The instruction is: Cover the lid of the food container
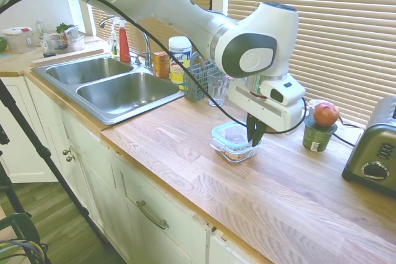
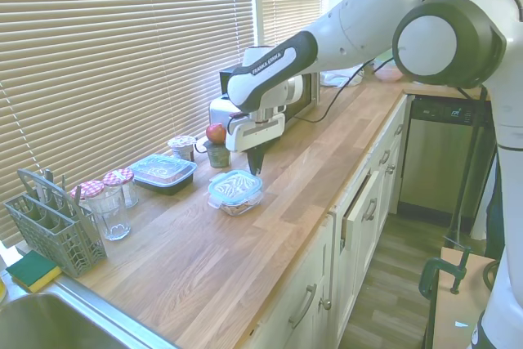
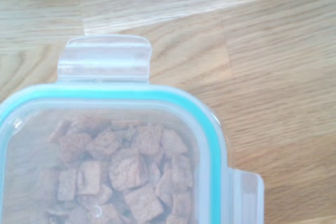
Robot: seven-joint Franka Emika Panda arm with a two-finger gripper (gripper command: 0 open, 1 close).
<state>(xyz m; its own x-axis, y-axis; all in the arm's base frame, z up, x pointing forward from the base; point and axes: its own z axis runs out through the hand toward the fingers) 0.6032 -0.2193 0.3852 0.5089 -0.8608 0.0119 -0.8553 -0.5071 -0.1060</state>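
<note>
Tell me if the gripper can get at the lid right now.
Probably yes. The gripper hangs right at the lid, which already sits on the container, and nothing stands between them. The apple and the glass are well off to the sides.

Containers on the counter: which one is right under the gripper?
The small clear food container with the teal-rimmed lid, brown pieces visible inside. The larger dark tray sits apart, nearer the blinds.

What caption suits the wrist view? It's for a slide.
Close-up of the teal-rimmed clear lid resting on the food container of brown pieces, on the wooden counter.
</note>
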